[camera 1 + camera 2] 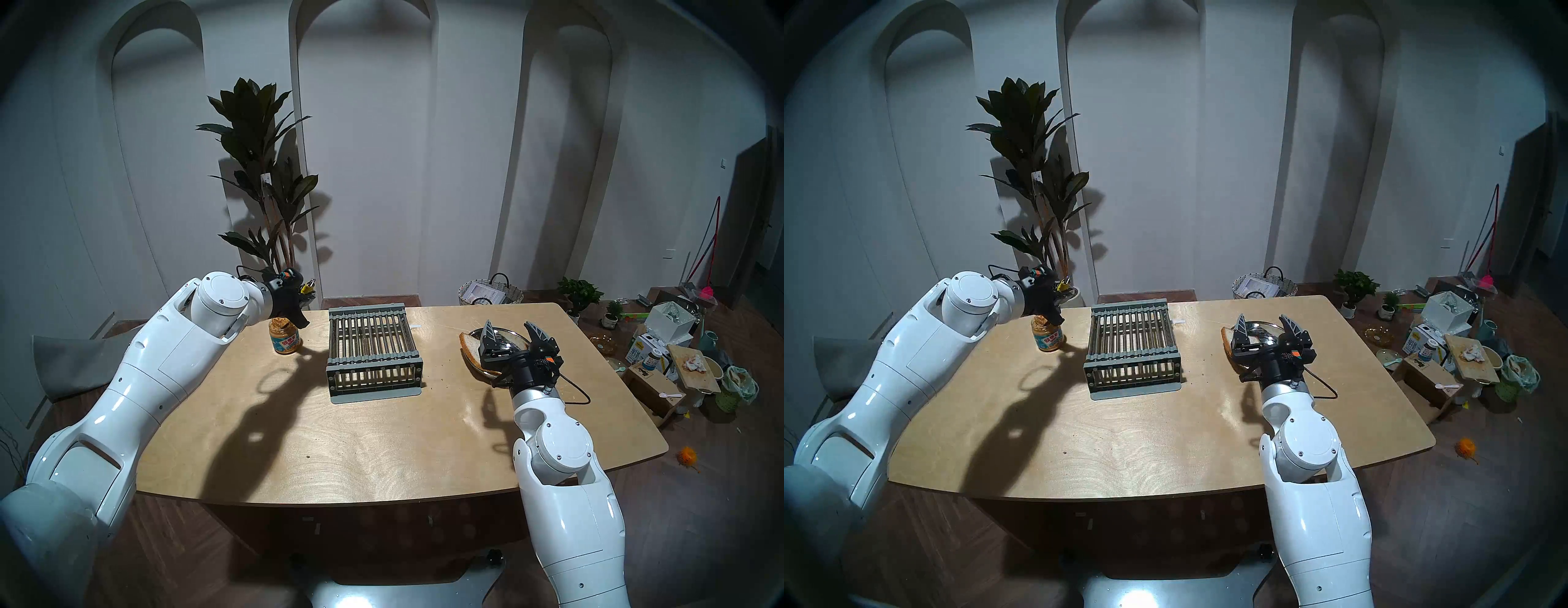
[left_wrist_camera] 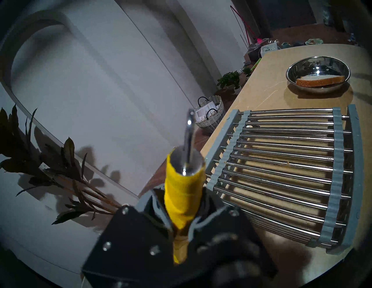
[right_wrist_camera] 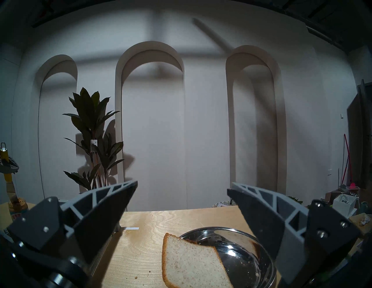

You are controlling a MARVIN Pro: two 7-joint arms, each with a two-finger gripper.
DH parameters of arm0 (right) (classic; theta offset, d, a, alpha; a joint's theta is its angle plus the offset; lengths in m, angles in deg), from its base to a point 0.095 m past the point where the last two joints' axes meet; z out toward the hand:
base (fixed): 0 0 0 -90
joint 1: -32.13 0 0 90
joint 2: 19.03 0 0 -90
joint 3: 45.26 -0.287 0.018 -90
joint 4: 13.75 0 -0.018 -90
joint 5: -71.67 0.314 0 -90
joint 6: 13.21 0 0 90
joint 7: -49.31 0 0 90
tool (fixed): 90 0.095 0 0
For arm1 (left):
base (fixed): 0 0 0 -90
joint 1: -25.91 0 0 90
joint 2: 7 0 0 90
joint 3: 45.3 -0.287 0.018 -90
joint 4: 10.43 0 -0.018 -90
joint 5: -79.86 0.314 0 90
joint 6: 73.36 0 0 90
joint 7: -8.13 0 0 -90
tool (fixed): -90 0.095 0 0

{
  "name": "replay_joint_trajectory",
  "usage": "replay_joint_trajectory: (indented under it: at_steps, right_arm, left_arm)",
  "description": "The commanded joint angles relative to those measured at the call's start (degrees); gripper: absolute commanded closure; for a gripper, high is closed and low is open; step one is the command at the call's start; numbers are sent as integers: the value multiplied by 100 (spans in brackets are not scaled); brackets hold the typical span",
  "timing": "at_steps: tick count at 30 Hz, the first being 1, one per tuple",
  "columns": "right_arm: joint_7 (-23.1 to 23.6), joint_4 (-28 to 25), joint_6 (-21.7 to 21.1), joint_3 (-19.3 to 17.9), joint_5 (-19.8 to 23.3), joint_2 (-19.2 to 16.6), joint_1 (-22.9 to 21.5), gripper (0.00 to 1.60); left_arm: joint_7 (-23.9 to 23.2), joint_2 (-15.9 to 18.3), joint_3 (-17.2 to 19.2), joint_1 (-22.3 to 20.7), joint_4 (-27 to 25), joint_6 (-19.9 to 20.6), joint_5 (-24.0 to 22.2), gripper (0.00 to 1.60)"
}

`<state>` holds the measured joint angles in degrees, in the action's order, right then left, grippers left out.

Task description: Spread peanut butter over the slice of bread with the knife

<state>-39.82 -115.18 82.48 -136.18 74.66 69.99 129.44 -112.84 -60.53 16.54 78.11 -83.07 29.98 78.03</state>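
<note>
Knife poised over the peanut butter jar

Right pincer hangs spread over the pale brown-crusted bread slice in its steel dish; beyond, left pincer pinches the yellow-handled knife above the clear labelled jar. An off-centre dip could tip it.

Two glossy white arms with black grippers

Each arm has rounded white shells dotted with small dark screws, a silver wrist ring, a thin black cable looping beside the wrist, and an orange tag on the black gripper mount; grey ribbed fingers carry silver screws.
</note>
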Motion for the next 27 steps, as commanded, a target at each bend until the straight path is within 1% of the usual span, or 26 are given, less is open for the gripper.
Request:
replay_joint_trajectory:
  at_steps: [1,8,11,13,15,16,23,27]
  right_arm:
    - [-18,-158,20,18,-16,20,-37,0]
    - [-28,-161,17,39,-38,39,-23,0]
    - [-34,-165,18,44,-47,45,-15,0]
    - [-38,-168,17,45,-49,49,-10,0]
    - [-44,-171,20,47,-57,53,-1,0]
    - [-49,-174,18,47,-60,55,4,0]
    - [-52,-176,32,48,-45,65,23,0]
    - [-50,-169,45,46,-17,72,23,0]
  left_arm:
    - [159,92,46,-13,8,-199,101,160]
    - [283,127,11,40,79,-275,201,160]
    - [310,103,-10,73,154,-327,228,160]
    - [418,98,-75,90,185,-339,358,160]
    - [420,80,-70,103,230,-377,338,160]
    - [510,96,-105,125,199,-385,426,160]
    - [561,150,-94,253,-12,-394,416,160]
    - [679,204,-113,311,-184,-381,532,160]
